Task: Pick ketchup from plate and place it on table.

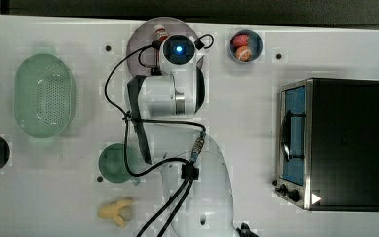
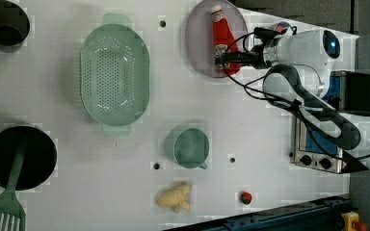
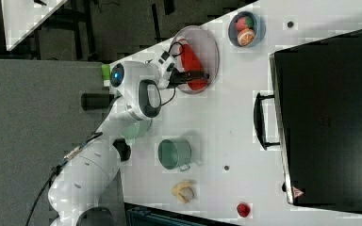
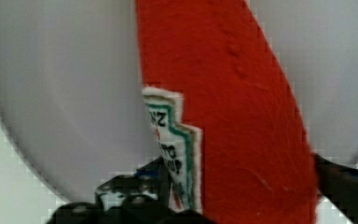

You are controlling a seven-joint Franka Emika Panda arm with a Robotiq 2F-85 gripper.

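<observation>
The ketchup [image 2: 220,33], a slim red bottle with a white cap, lies flat on the pale grey-lilac plate [image 2: 197,43] at the edge of the white table [image 1: 237,98]. In the top view its cap end [image 1: 161,33] sticks out from under my wrist. My gripper [image 2: 226,60] is down at the bottle's wide base, open, with one dark finger on each side. In the wrist view the red body and its label [image 4: 242,116] lie between the fingers [image 4: 121,191], over the plate [image 4: 65,93]. In the right view the gripper [image 3: 200,75] reaches across the ketchup [image 3: 191,59].
A small blue bowl [image 1: 246,45] with round fruits stands beside the plate. A green colander [image 1: 44,96], a green cup [image 1: 113,163] and a yellow object [image 1: 116,212] lie on the top view's left half. A toaster oven [image 1: 333,143] fills the top view's right.
</observation>
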